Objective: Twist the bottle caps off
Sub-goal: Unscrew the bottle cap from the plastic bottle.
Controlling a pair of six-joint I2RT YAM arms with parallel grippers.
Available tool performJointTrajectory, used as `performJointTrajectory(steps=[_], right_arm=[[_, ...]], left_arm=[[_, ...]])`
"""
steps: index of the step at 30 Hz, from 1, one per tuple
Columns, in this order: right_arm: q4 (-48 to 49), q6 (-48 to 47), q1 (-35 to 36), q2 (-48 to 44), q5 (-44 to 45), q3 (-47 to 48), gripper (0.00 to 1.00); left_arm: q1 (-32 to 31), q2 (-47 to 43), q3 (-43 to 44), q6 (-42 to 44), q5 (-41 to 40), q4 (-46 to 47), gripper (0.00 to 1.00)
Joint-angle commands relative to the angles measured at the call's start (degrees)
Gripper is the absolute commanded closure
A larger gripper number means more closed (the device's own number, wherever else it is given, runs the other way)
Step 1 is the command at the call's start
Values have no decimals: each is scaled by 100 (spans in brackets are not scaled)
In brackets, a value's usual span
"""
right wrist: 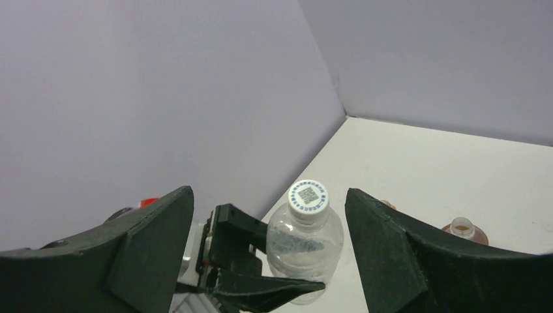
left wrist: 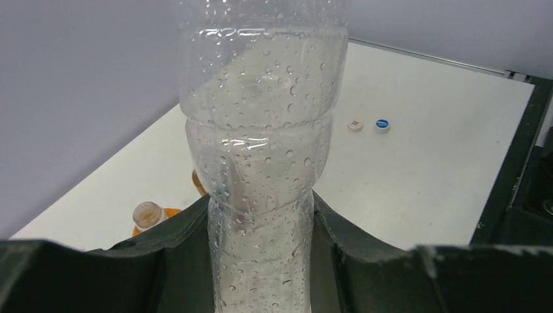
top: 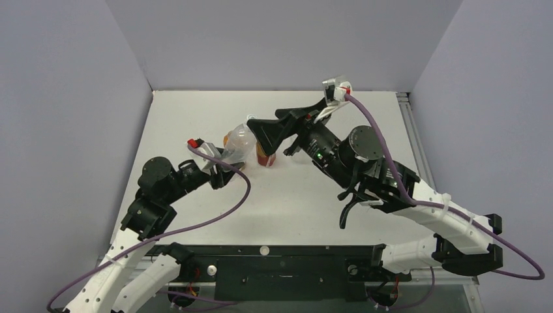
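Note:
My left gripper (top: 228, 160) is shut on the body of the clear bottle (left wrist: 261, 163) and holds it upright; it also shows in the right wrist view (right wrist: 241, 257). The bottle carries a white cap (right wrist: 308, 195). My right gripper (right wrist: 269, 192) is open, one finger on each side of that cap, not touching it; in the top view it (top: 267, 134) is just to the right of the cap. The reddish-brown bottle (top: 265, 158) and the orange bottle (left wrist: 149, 218) stand close by with open necks. A loose white cap (left wrist: 355, 125) and a blue cap (left wrist: 383, 123) lie on the table.
Grey walls close in the white table (top: 195, 111) at the back and both sides. The two open bottles stand right beside the held bottle, the reddish-brown one (right wrist: 464, 228) under my right finger. A black rail (top: 280, 251) runs along the near edge.

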Motion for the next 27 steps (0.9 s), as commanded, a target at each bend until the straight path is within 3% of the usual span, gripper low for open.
performJointTrajectory(steps=[1, 6, 16, 22, 27], right_arm=[[-341, 322, 87, 663, 1041, 616, 21], [-321, 339, 86, 919, 1110, 771, 31], [-29, 410, 81, 857, 1050, 558, 60], [-78, 435, 42, 888, 886, 573, 65], [-78, 335, -102, 879, 477, 561, 80]], left_arm=[[-55, -89, 60, 285, -471, 485, 100], [-82, -127, 37, 294, -434, 475, 100], [-93, -139, 13, 276, -440, 486, 100], [-93, -104, 28, 258, -410, 501, 100], [-93, -75, 60, 162, -266, 510, 100]])
